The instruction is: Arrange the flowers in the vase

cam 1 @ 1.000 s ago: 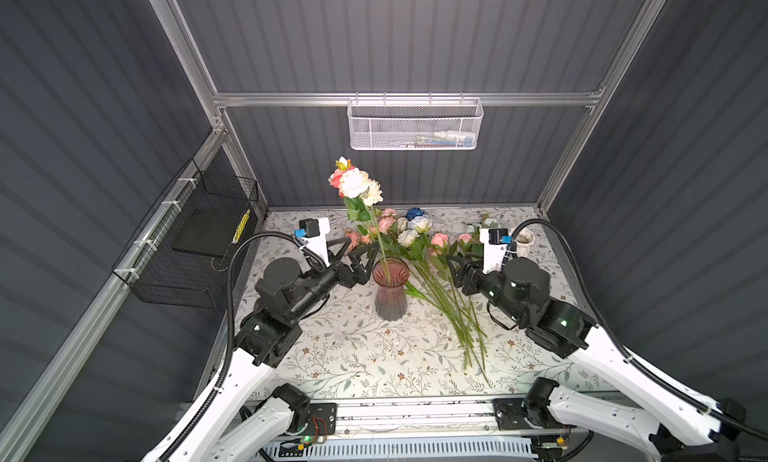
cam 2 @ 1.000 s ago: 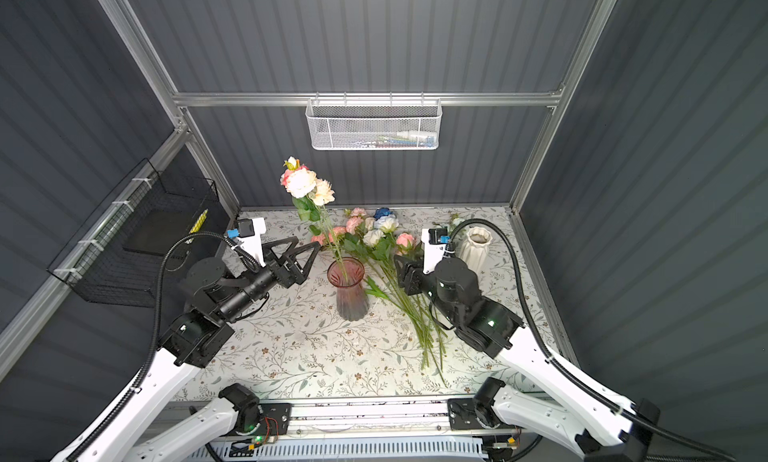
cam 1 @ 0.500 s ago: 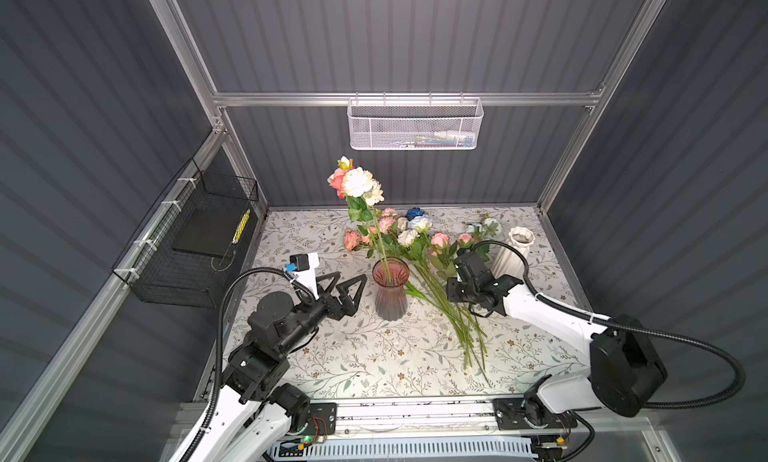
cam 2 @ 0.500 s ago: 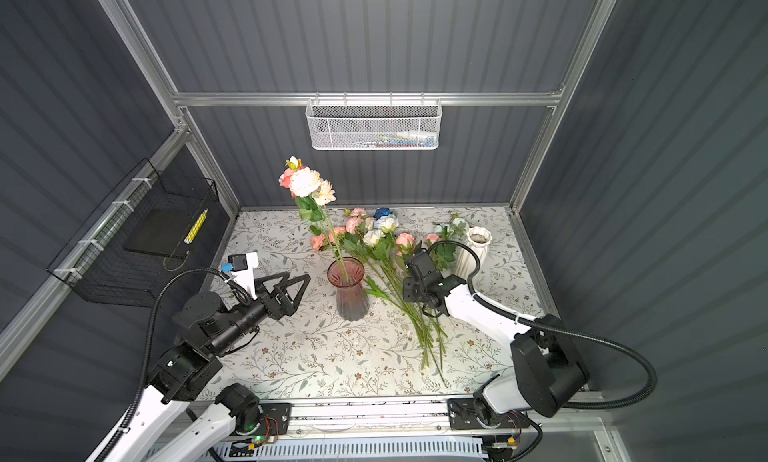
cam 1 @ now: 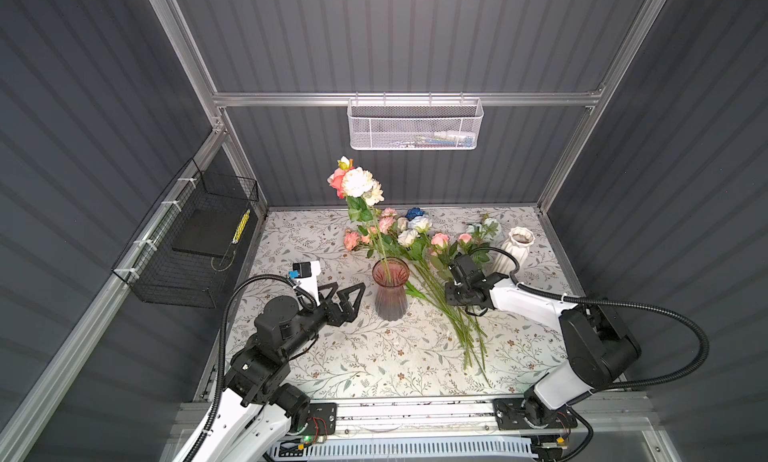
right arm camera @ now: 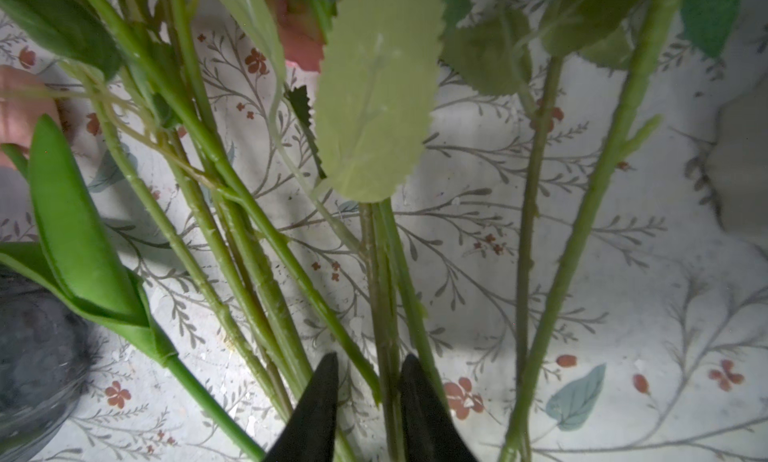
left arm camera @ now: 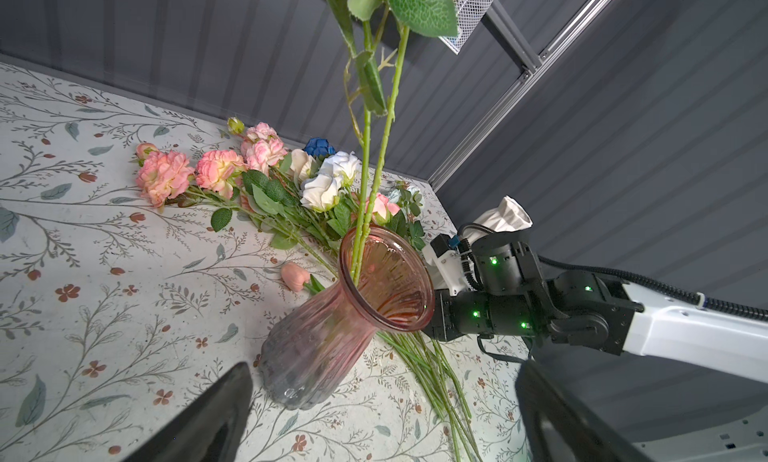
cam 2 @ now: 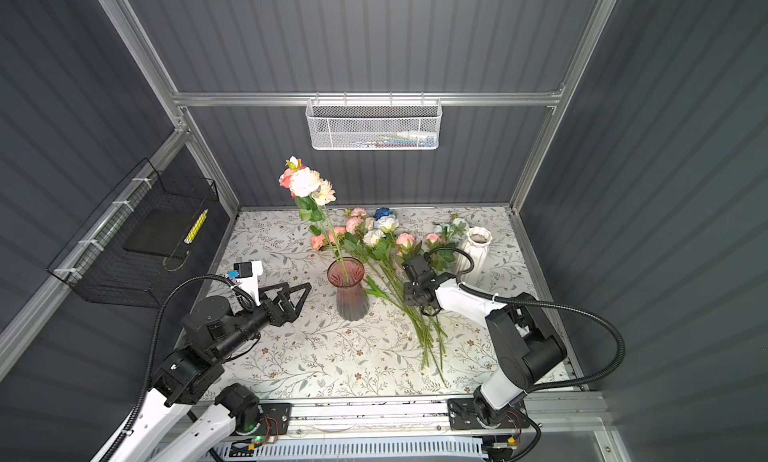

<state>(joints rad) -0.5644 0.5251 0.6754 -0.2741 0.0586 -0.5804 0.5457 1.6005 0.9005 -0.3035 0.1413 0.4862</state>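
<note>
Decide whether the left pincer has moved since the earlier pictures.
Yes. In a top view the left pincer has drawn back toward the front: earlier level with the rim of the pink vase, it is now beside its body.

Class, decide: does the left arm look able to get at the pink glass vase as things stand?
Probably yes. The left gripper, fingers open, points at the pink vase with only bare tablecloth between them.

dark ribbed walls point(cam 1: 415, 44), aluminium frame point(cam 1: 407, 99), floral tabletop point(cam 1: 374, 356)
</note>
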